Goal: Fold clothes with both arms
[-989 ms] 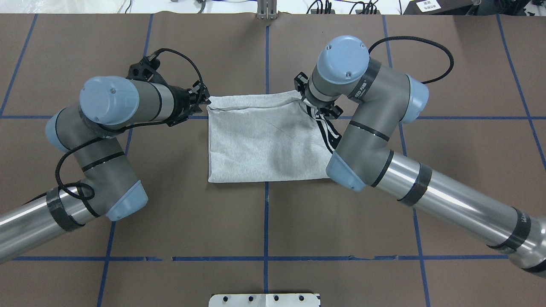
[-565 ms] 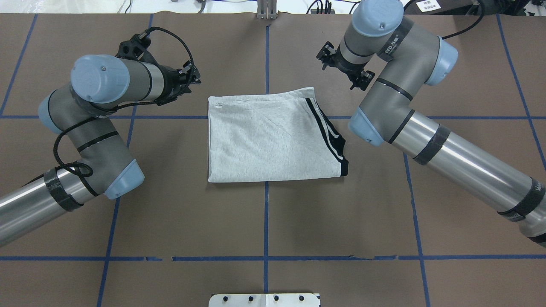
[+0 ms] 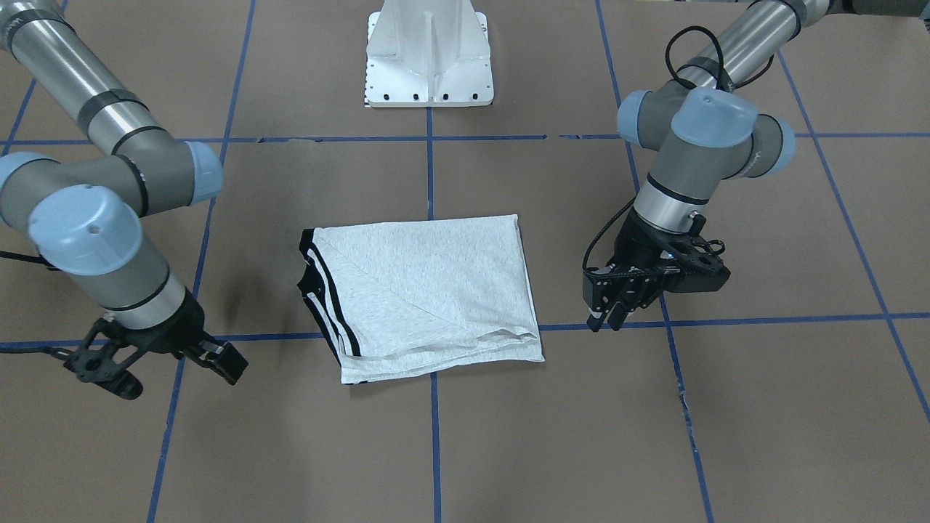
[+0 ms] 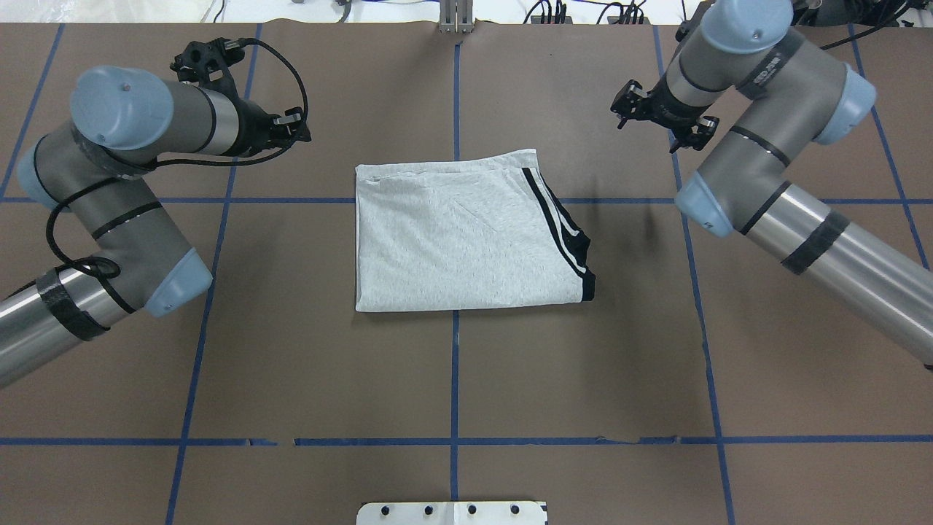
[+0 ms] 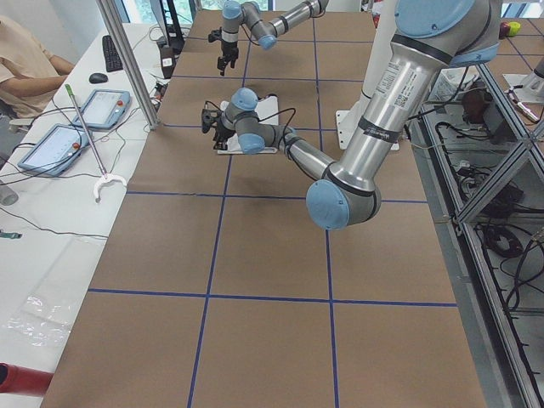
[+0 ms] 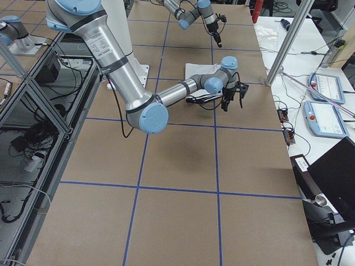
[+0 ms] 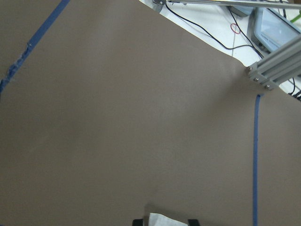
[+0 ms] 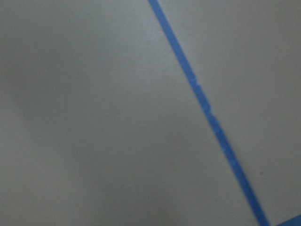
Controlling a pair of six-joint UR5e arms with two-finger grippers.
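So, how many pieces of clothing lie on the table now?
1. The folded grey T-shirt lies in the middle, between the left arm and the right arm, touching neither. Anything beneath it would be hidden.

One T-shirt (folded) sits on one tabletop. There are two arms, the left arm and the right arm, and one white pedestal base.
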